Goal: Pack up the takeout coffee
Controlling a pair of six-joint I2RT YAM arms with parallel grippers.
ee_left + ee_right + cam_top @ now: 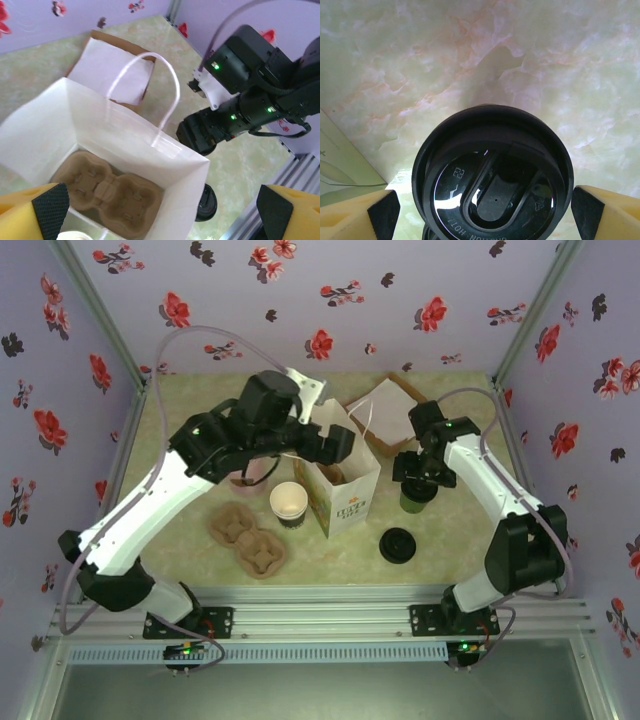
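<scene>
As it stands upright on the table [445, 555] just right of the white paper bag [345, 485], the takeout coffee [492, 182] is entered as one small paper cup under a round black plastic lid, directly beneath the right pincer [488, 216].

State, right pincer: jaws wide apart, one yellow pad [350, 220] on either side of the lid, flanking it and not visibly clamped.

State, left pincer [160, 215]: jaws fully apart and empty, hovering over the bag's open mouth, where a brown pulp carrier [107, 192] lies flat on the bottom.

Handling, judged: light if empty, top-heavy and prone to slosh if filled; the contents cannot be told through the lid. The paper wall is probably thin and gives under a squeeze. The glossy lid looks slippery and may pop off if pinched or lifted by its rim.

Recommended hold: across the cup wall just below the lid, with moderate pressure, kept upright throughout.

Also on the table: a lidless cup [288, 503], a loose black lid [398, 545] and one further pulp carrier [262, 553].
</scene>
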